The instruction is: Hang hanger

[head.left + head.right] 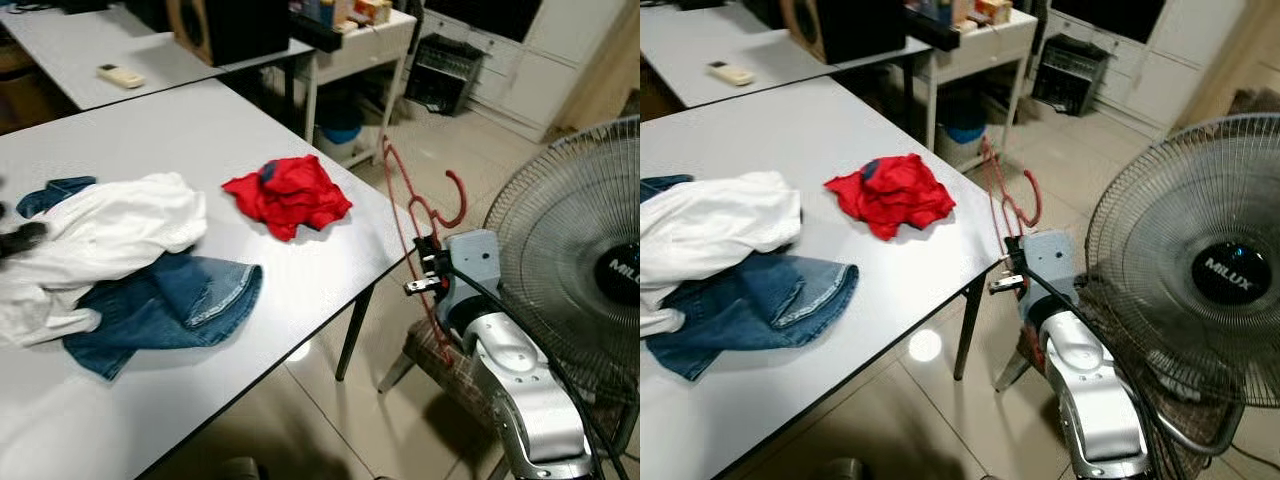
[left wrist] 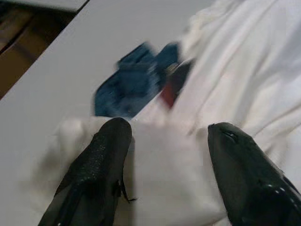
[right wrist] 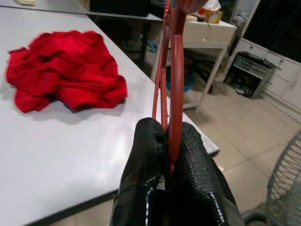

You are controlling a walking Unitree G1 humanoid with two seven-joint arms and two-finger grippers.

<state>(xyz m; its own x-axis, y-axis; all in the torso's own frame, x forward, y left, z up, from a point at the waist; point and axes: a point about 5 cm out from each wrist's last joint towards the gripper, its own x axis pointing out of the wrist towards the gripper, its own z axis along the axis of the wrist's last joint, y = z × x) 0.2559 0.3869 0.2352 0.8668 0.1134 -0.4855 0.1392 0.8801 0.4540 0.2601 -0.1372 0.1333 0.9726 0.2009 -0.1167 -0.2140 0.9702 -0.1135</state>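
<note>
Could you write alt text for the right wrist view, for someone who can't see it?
Two black gripper fingers pinch a red hanger, held upright just off the edge of a white table. A crumpled red garment lies on the table.

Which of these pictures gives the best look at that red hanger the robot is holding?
The left eye view: the red hanger shows hook and frame, held by the right gripper off the table's edge. The right eye view shows it too, smaller. The right wrist view shows its bars pinched between the black fingers.
</note>
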